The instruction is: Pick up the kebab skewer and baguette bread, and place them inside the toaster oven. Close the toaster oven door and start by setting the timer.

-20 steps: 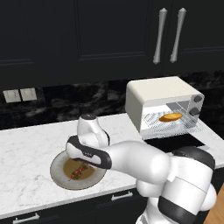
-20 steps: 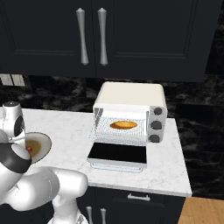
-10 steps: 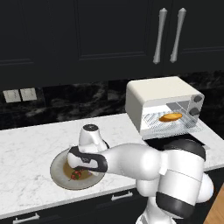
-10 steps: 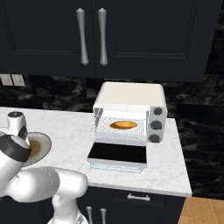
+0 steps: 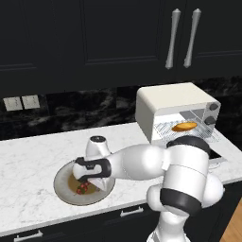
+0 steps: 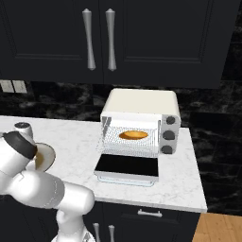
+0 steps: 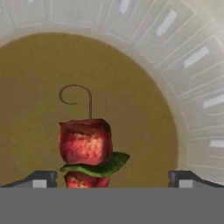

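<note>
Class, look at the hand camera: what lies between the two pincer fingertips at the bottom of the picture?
The kebab skewer lies there, toward the left fingertip, on the brown centre of the plate. The hand view shows this.

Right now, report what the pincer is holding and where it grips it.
Nothing is held. The pincer is open, its fingertips spread wide on either side of the kebab skewer, which lies on the plate untouched.

The skewer (image 7: 89,151) carries red chunks and a green leaf. The plate (image 7: 192,65) is tan with a pale ribbed rim. The bread (image 6: 133,135) is golden-orange.
</note>
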Robot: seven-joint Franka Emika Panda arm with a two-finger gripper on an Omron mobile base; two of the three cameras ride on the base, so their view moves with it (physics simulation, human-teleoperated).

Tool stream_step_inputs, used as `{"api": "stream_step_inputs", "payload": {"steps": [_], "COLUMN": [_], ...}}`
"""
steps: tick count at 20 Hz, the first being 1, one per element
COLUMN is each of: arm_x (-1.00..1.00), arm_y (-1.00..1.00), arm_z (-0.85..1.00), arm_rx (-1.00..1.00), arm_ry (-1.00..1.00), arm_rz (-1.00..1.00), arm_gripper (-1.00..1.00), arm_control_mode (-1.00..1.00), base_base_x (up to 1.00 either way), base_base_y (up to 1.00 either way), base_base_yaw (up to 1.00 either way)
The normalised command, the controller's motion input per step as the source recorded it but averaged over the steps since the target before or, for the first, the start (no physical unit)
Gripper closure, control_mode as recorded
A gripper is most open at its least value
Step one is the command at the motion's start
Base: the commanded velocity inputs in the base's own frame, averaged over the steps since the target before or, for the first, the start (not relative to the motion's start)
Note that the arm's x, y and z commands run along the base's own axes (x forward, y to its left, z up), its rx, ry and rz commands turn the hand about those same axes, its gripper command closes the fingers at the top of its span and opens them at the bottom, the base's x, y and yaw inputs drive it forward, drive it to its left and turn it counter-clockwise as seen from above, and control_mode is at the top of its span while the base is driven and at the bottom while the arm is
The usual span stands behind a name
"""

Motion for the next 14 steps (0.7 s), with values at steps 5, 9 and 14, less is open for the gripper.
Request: {"api": "stream_step_inputs", "payload": {"steps": [5,9,14], "arm_x": [0.01,0.0,0.0], "arm_y": [0.39,0.38,0.2], "arm_z": [-0.05,-0.2,-0.43], "arm_rx": [-0.02,-0.09,-0.15], "arm_ry": [0.06,0.0,0.0], "arm_rz": [0.0,0.0,-0.01], "arm_gripper": [-1.0,-1.0,1.0], "arm_control_mode": [-1.0,-1.0,-1.0], "base_base_x": [0.0,0.0,0.0], "base_base_y": [0.0,0.0,0.0], "base_base_yaw": [0.0,0.0,0.0]}}
